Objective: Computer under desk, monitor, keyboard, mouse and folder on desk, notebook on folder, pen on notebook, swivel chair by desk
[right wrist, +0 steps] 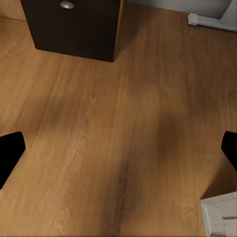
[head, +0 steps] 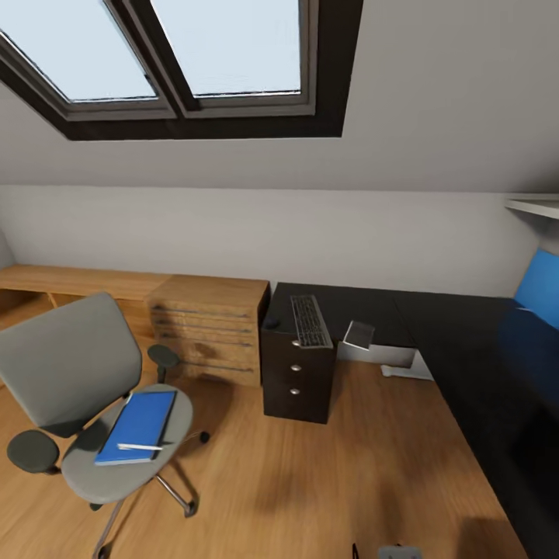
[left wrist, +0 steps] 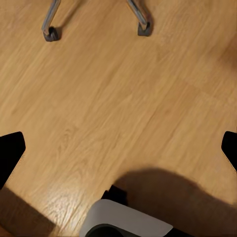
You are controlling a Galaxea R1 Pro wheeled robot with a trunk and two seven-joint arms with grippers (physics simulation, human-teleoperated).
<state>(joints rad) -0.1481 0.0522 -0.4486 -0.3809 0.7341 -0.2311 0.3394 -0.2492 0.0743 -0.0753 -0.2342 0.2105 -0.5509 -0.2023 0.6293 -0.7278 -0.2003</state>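
1. Blue folder (head: 138, 425) lies on the swivel chair (head: 74, 373) seat, a white pen (head: 140, 446) resting on top.
2. On the black desk (head: 466, 341), the keyboard (head: 310, 320) lies above a dark drawer unit (head: 297, 378), the mouse (head: 272, 321) just beside it.
3. Left gripper (left wrist: 118, 148) and right gripper (right wrist: 118, 148) both hang wide open and empty over the wooden floor (right wrist: 113, 148).
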